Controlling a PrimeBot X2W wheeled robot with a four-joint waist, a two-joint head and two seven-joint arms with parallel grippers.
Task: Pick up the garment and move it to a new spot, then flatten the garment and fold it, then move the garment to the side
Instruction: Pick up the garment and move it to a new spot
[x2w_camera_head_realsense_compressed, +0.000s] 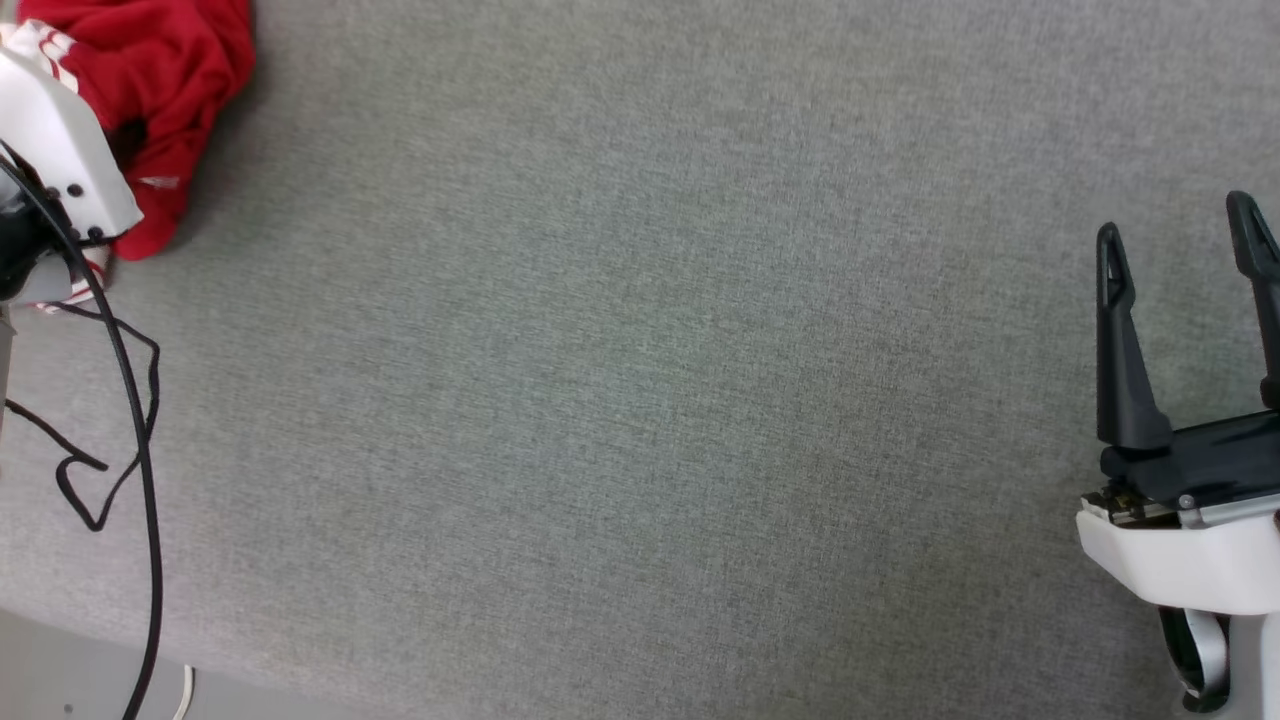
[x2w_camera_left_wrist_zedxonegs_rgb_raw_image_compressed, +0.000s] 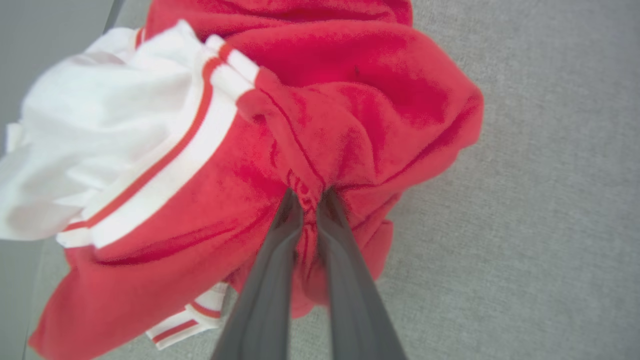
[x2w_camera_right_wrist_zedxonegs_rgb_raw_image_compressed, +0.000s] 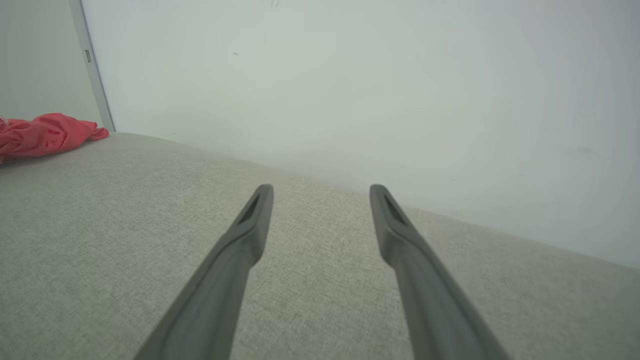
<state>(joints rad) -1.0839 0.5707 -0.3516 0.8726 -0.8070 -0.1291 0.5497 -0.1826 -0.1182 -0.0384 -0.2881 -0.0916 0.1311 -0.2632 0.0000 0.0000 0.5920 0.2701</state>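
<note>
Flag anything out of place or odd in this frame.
The garment lies bunched at the far left corner of the grey surface, pinched by the left gripper, a white sleeve seemingly past the edge. The left arm's own black cable loops over it nearby.

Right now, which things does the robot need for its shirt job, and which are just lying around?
For the job: the garment, crumpled red and white; left gripper, jaws shut on a red fold; right gripper, jaws open, holding nothing; grey surface under the garment.
Not lying about, but part of the left arm: thick black cable; thin looped black cord.
</note>
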